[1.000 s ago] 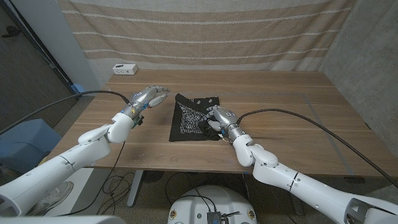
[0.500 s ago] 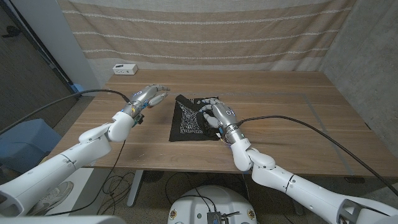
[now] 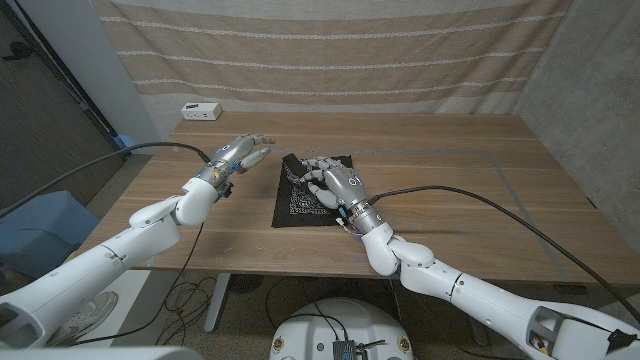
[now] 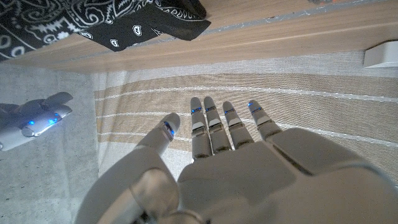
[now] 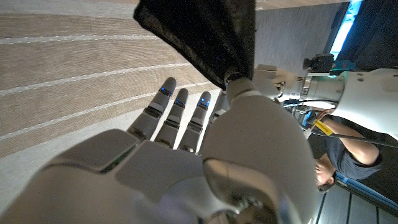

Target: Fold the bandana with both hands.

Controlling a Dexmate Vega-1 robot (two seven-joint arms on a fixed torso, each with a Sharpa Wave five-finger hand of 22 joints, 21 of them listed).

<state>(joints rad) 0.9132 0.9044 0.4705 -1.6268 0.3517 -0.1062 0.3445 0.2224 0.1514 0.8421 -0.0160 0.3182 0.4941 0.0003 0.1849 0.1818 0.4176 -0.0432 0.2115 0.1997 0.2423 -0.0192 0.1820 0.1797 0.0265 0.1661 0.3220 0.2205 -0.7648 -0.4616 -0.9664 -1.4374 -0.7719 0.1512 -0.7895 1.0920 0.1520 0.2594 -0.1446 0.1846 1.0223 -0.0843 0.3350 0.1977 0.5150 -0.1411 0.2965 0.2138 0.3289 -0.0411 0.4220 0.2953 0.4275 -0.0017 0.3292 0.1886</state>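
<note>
Right hand (image 3: 335,184) pinching black paisley cotton bandana's (image 3: 304,200) edge, left hand (image 3: 240,156) spread empty alongside; thin pinch likely slipping, spoiling fold.

I see a striped beige curtain (image 3: 330,50) behind the wooden table (image 3: 450,160), grey walls either side, a small white box (image 3: 201,111) at its far corner.

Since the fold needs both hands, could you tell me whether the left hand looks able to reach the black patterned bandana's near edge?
Probably yes: the left hand hovers open just beside the black patterned bandana, with bare wooden table between them.
</note>
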